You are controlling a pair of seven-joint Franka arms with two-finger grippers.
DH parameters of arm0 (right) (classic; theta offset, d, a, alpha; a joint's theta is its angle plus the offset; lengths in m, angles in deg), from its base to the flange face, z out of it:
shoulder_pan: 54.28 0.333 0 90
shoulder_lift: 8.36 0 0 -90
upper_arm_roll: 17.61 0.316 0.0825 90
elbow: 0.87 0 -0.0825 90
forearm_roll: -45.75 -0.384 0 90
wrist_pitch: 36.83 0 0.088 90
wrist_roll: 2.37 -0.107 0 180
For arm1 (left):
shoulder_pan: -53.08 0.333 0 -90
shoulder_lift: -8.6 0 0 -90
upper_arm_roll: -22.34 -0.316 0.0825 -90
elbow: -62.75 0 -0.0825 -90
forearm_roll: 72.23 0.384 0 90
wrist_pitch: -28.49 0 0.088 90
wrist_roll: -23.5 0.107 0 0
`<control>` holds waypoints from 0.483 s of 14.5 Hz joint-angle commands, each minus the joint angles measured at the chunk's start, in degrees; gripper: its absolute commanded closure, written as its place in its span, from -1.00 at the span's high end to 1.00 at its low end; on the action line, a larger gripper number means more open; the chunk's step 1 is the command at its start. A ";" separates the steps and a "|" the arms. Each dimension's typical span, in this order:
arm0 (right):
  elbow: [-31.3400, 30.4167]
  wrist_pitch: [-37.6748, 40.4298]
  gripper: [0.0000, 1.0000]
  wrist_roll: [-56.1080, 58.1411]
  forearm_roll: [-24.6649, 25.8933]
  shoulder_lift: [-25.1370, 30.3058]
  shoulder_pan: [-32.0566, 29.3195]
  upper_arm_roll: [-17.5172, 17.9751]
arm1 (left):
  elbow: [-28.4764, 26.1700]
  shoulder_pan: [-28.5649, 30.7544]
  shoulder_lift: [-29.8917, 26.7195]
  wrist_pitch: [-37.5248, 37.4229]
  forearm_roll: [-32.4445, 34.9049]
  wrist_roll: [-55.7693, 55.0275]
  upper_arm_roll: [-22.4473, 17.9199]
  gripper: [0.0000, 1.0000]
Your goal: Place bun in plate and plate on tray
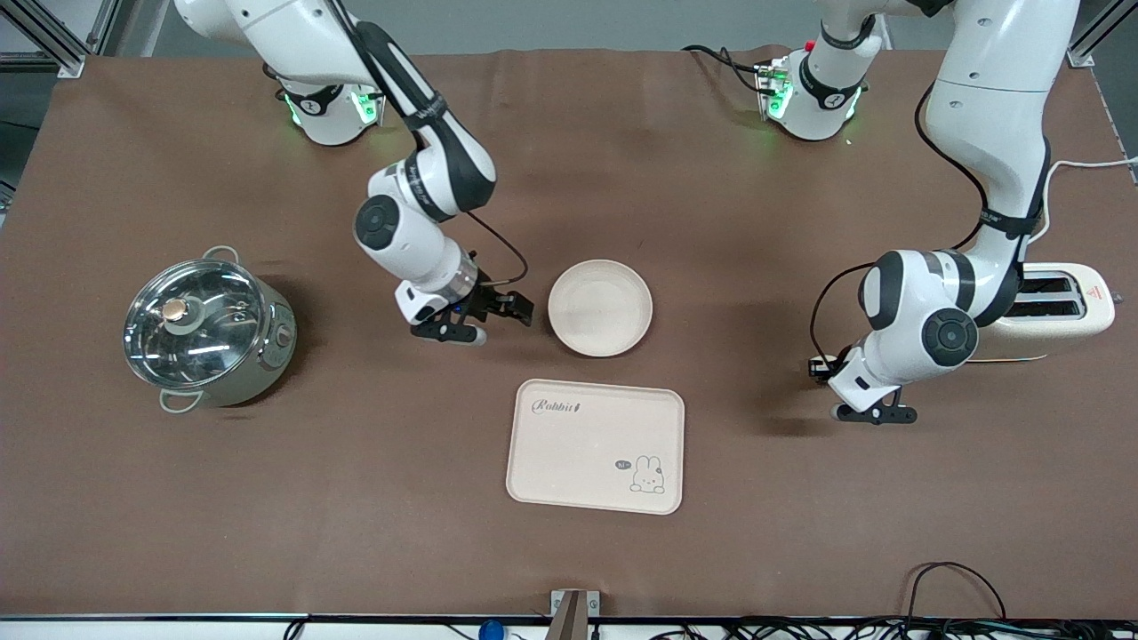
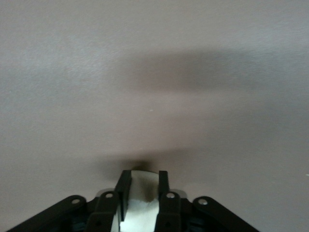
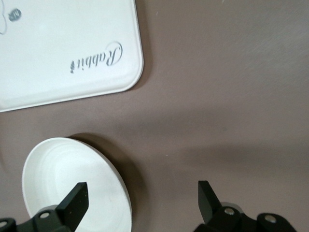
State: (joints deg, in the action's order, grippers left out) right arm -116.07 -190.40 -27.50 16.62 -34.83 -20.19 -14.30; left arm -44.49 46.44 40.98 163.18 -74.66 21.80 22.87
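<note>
The round cream plate (image 1: 600, 307) lies on the table, just farther from the front camera than the cream "Rabbit" tray (image 1: 596, 444). My right gripper (image 1: 484, 322) is open and empty, low beside the plate on the right arm's side. In the right wrist view the gripper (image 3: 142, 191) has one finger over the plate's rim (image 3: 63, 179), and the tray (image 3: 63, 48) shows too. My left gripper (image 1: 876, 413) is low over bare tablecloth by the toaster. In the left wrist view it (image 2: 142, 176) is shut on the small cream-white bun (image 2: 143, 186).
A white two-slot toaster (image 1: 1058, 311) stands at the left arm's end of the table. A steel pot with a glass lid (image 1: 206, 329) stands at the right arm's end. Brown cloth covers the table.
</note>
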 commanded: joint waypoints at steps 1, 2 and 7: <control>1.12 -3.57 1.00 -2.72 -1.36 -2.88 3.53 -0.68 | 2.37 -0.29 -2.68 -4.59 -1.26 -1.19 2.72 -0.70; 1.38 -4.36 0.98 -2.90 -1.36 -3.84 4.41 -0.68 | 5.43 -0.65 -2.59 -8.09 -1.35 -3.73 4.12 -0.77; 1.74 -5.07 0.54 -3.08 -1.19 -5.08 8.01 -0.85 | 13.55 -2.58 0.12 -14.63 -1.35 -31.02 14.48 -0.79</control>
State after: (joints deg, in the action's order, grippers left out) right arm -114.85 -195.27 -30.20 16.58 -39.83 -13.88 -14.40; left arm -32.86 45.14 38.74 149.44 -75.49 0.37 34.19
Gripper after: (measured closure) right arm 0.048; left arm 0.894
